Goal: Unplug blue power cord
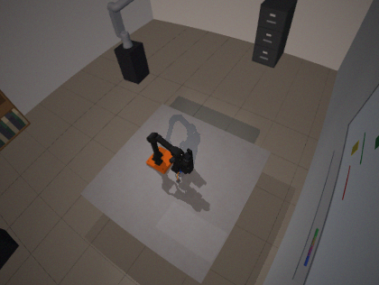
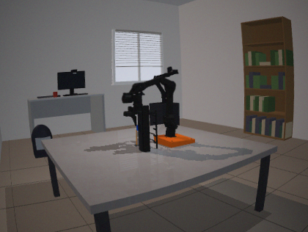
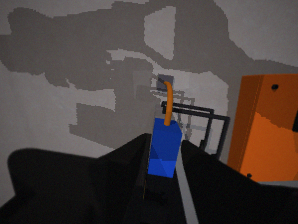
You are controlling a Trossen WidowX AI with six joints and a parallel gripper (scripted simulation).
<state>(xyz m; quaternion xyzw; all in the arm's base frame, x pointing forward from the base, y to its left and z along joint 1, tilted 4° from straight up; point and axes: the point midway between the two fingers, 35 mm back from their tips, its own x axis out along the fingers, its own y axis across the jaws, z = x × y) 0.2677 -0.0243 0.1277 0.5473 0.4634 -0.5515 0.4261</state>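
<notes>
The blue plug (image 3: 164, 150) (image 2: 137, 128) shows between my fingertips in the wrist view. An orange cord (image 3: 169, 105) (image 2: 136, 136) runs from its end down towards a small grey block (image 3: 165, 81) on the table. A tall black upright block (image 2: 144, 128), which looks like the power strip, stands right beside the plug. Behind the plug in the wrist view is dark material, and the join between plug and strip is hidden. My gripper (image 3: 163, 141) (image 2: 134, 122) is partly open. Its fingers stand on either side of the plug, with a narrow gap showing on the right.
The orange base plate (image 3: 267, 127) (image 2: 176, 140) (image 1: 159, 161) of the arm lies close to the strip. A thin black wire frame (image 3: 223, 135) (image 2: 156, 133) stands between them. The white table (image 1: 135, 198) (image 2: 110, 187) carries everything, with the arm's shadows across it.
</notes>
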